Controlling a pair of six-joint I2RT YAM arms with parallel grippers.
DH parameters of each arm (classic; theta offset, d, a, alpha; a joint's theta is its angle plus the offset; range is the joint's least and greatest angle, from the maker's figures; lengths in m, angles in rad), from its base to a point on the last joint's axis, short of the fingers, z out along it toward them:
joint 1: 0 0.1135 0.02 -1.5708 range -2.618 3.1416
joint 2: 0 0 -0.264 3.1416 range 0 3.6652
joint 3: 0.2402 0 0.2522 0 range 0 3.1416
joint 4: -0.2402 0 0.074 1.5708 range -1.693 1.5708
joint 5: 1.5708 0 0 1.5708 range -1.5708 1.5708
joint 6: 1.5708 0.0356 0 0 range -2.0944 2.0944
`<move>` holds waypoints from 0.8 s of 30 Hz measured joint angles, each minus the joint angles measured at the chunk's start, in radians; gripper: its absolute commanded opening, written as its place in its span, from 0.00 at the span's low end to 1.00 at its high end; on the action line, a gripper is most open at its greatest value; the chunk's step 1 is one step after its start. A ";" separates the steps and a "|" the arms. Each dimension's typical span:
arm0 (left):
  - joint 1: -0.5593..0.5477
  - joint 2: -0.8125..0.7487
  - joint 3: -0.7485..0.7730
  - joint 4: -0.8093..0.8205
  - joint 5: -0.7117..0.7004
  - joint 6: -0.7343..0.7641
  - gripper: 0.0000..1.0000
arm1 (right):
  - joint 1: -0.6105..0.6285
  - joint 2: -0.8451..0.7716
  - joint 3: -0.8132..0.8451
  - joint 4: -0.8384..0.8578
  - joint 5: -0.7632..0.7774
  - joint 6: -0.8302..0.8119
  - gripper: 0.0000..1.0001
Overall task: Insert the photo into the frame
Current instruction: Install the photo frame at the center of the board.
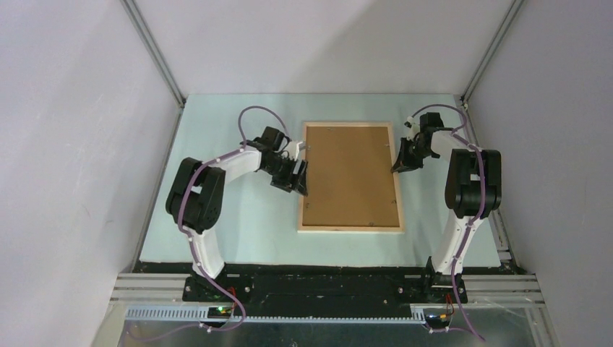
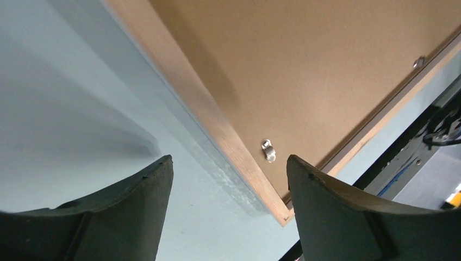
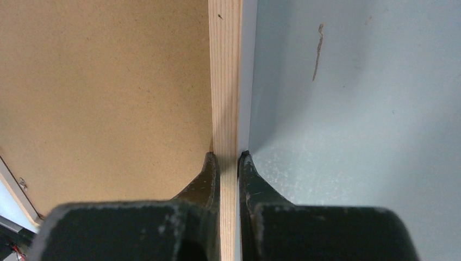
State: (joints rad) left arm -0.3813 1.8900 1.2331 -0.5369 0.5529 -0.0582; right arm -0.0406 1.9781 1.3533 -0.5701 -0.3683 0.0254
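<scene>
The frame (image 1: 350, 227) lay face down in the middle of the pale blue-green worktop (image 1: 238, 231), its bare-wood back edges up and the brown backing board (image 1: 350, 173) seated inside it. Whether the photo lay beneath the board could not be told. The right jaws were clenched on the frame's right rail (image 3: 225, 81), one finger (image 3: 204, 182) on the board side and the other on the worktop side. The left jaws stood wide apart, released, just beside the frame's left rail (image 2: 201, 103), gripping nothing. A small metal clip (image 2: 268, 150) sat on the board near that rail.
</scene>
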 measured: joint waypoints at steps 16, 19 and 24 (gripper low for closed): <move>-0.152 -0.046 -0.043 -0.006 -0.203 0.014 0.72 | -0.015 0.000 -0.012 0.014 -0.032 0.000 0.00; -0.180 -0.046 -0.043 -0.006 -0.241 0.014 0.67 | -0.018 0.000 -0.013 0.016 -0.039 0.000 0.00; -0.225 -0.046 -0.043 -0.007 -0.299 0.014 0.62 | -0.022 0.000 -0.014 0.018 -0.043 0.000 0.00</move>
State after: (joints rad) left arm -0.6060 1.8442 1.1904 -0.5438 0.2539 -0.0444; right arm -0.0624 1.9781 1.3392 -0.5518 -0.4110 0.0257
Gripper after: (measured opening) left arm 0.649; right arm 0.077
